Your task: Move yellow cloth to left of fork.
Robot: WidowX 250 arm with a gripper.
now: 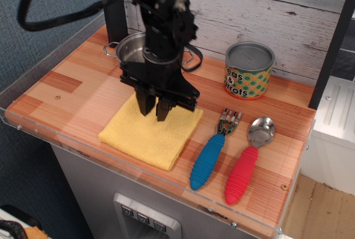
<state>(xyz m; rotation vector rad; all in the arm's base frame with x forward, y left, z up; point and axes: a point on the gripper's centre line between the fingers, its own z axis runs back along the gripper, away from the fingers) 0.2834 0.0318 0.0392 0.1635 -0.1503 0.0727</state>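
My hand [155, 107] hangs just above the yellow cloth [151, 132], its two fingers [146, 103] parted by a narrow gap, holding nothing and apparently clear of the fabric, though I cannot tell for certain whether the tips graze it. The yellow cloth lies flat near the front edge of the surface [72, 92], directly left of the fork [212, 150], whose blue handle points toward the front edge. A red-handled spoon [248, 158] lies just right of the fork. Behind my wrist, toward the back edge, a steel pot [129, 50] is partly hidden, its inside hard to read. A lidded tin [248, 70] stands near the back right corner.
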